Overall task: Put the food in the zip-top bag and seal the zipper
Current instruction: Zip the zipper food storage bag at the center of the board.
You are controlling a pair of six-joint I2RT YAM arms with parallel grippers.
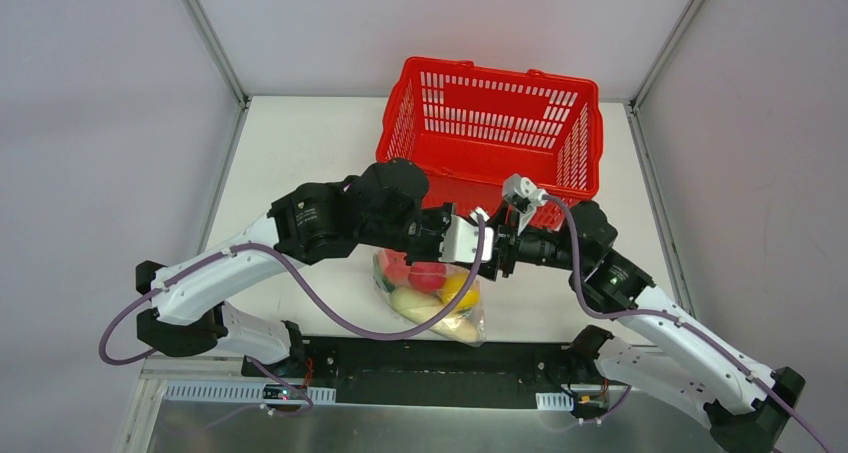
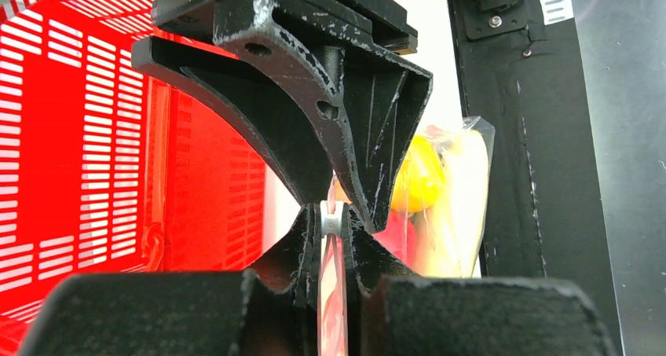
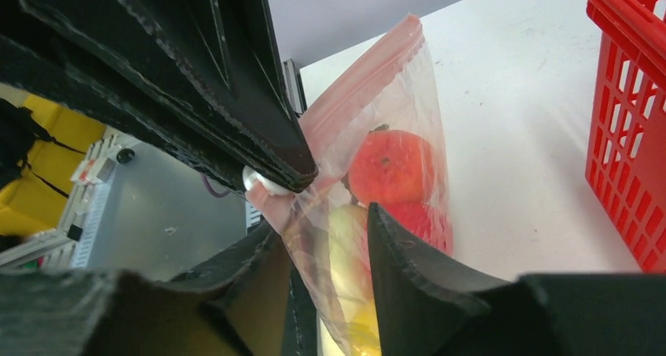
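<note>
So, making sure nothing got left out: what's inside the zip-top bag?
Through the clear zip-top bag: a red ball, another red piece, a yellow ball, two long pale pieces. Its top is hidden under the arms; anything there can't be seen from above.

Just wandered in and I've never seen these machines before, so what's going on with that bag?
Two robot arms are bagging toy food. The food is already inside the zip-top bag, between the arms at the front of the table. The left gripper has its jaws shut on the zipper, the pink strip along the bag's mouth; the right gripper's jaws stand apart around the bag. Whether the zipper is fully sealed I cannot tell.
</note>
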